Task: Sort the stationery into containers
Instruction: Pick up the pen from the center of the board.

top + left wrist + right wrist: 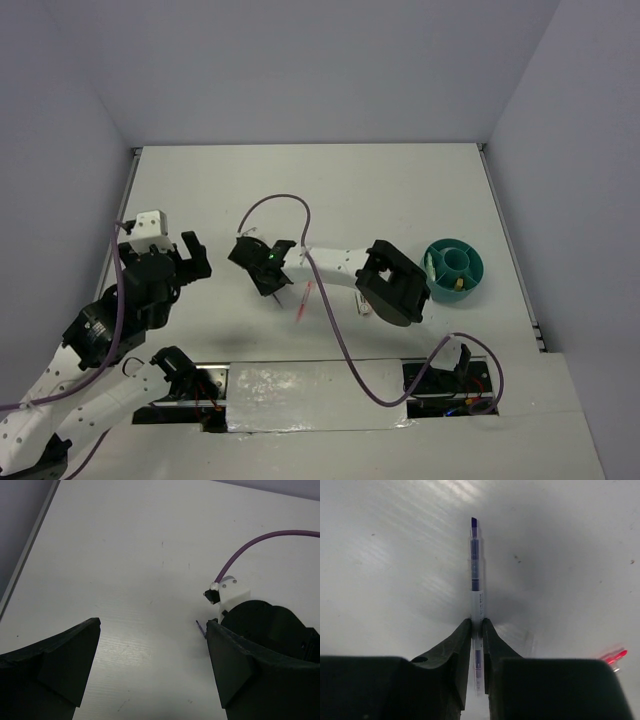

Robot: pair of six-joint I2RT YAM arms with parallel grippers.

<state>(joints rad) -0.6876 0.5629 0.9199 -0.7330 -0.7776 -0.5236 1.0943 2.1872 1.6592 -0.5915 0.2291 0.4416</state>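
Observation:
My right gripper (pixel 476 622) is shut on a thin pen (pixel 475 575) with a clear-grey barrel and a dark blue end, which points away from the wrist over the table. In the top view this gripper (pixel 268 285) is at the table's middle. A pink-red pen (pixel 303 301) lies just right of it and shows as a red blur in the right wrist view (pixel 615 656). The round teal cup (pixel 455 268) stands at the right with a few small pieces inside. My left gripper (pixel 192 252) is open and empty at the left; its fingers (pixel 235 665) frame bare table.
The right arm's purple cable (pixel 290 200) loops over the middle of the table. The table's raised left edge (pixel 125 200) and grey walls close in the work area. The right gripper's body (pixel 270 625) shows in the left wrist view.

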